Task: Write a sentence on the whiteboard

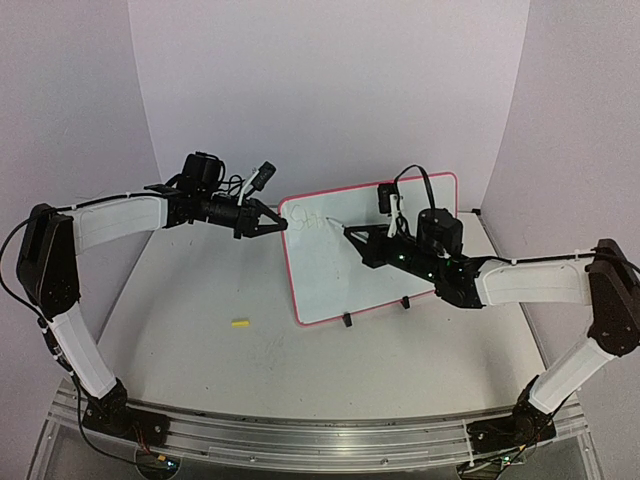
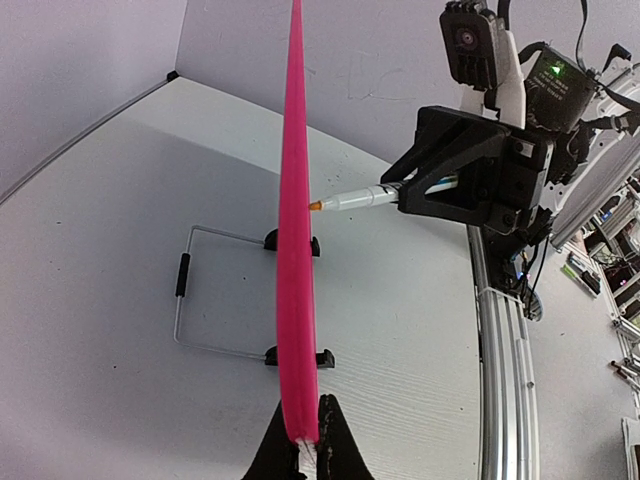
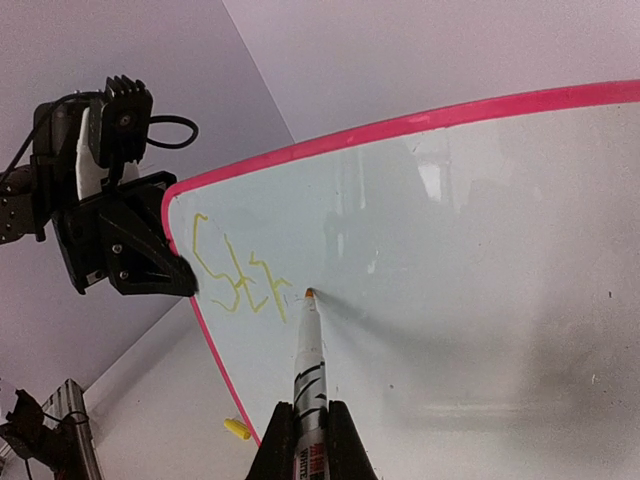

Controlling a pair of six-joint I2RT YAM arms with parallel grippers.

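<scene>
Two claws are at work on one board. The rectangular white whiteboard (image 1: 340, 285) with a thin pink-red rim and rounded corners stands on small black feet (image 1: 347, 320) toward the back right of the pale grey tabletop (image 1: 200, 350), leaning back. A thin wire stand (image 2: 180, 300) lies on the tabletop behind it.

The left claw (image 1: 278, 224) reaches in from the left, and its fingers are closed on the whiteboard's upper left rim. In the left wrist view one finger sits on each side of the pink edge.

The right claw (image 1: 352, 234) is clamped on a white-barrelled marker (image 3: 308, 350) with an orange tip. That tip rests against the whiteboard's face near the upper left corner.

The sentence (image 3: 235, 275), in yellow-green handwriting, shows only letters reading roughly "Str", which sit just left of the marker tip.

One small yellow piece (image 1: 240, 324) lies on the tabletop, left of the whiteboard's lower corner and apart from it. It looks like the marker's cap.
</scene>
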